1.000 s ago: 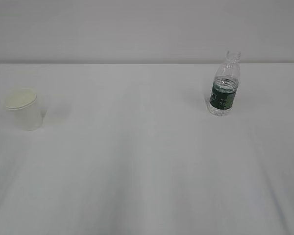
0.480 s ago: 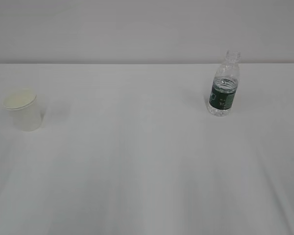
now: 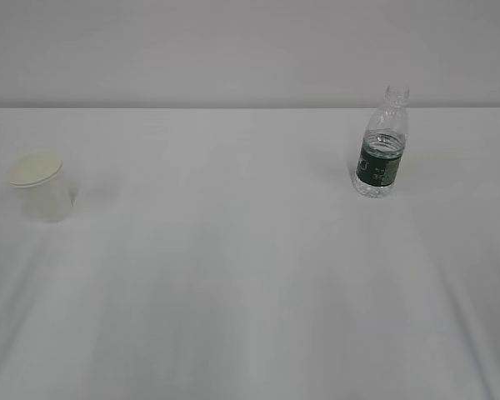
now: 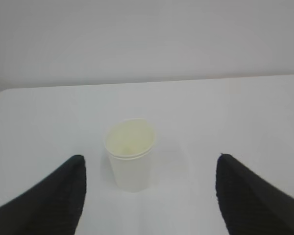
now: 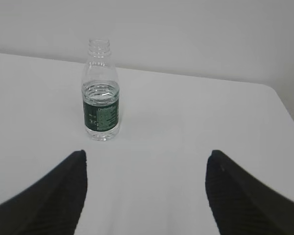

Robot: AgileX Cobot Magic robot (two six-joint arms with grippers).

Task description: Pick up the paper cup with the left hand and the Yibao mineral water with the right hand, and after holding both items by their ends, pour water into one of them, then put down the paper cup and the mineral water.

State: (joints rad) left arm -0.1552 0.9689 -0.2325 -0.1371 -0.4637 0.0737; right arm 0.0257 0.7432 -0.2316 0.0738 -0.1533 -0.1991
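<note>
- The table [image 3: 250, 275] is a wide white surface with the two task things well apart on it: the paper cup [image 3: 40, 187] at the far left, the Yibao mineral water [image 3: 381, 148] right of centre and farther back; neither arm shows in the exterior view
- The Yibao mineral water stands upright with no cap and water up to about the top of its green label; in my judgement the biggest risk is the right hand [image 5: 144, 196] knocking it on the way in, because it sits left of the gap between the fingers, nearer the left finger, and an uncapped bottle would spill if tipped
- The right hand is spread wide and holds nothing, both dark fingers at the bottom corners of its wrist view, the bottle well ahead of them
- The left hand [image 4: 149, 196] is likewise spread wide and empty; the paper cup [image 4: 131, 160] stands upright ahead of it, a little left of the middle of the gap
- The paper cup is light and thin, so I would expect a finger brushing its side to push it over or away, and too hard a squeeze to crush its rim
- Against the earlier exterior frames, bottle and cup stand in the same spots apart from a barely visible shift in how the cup shows
</note>
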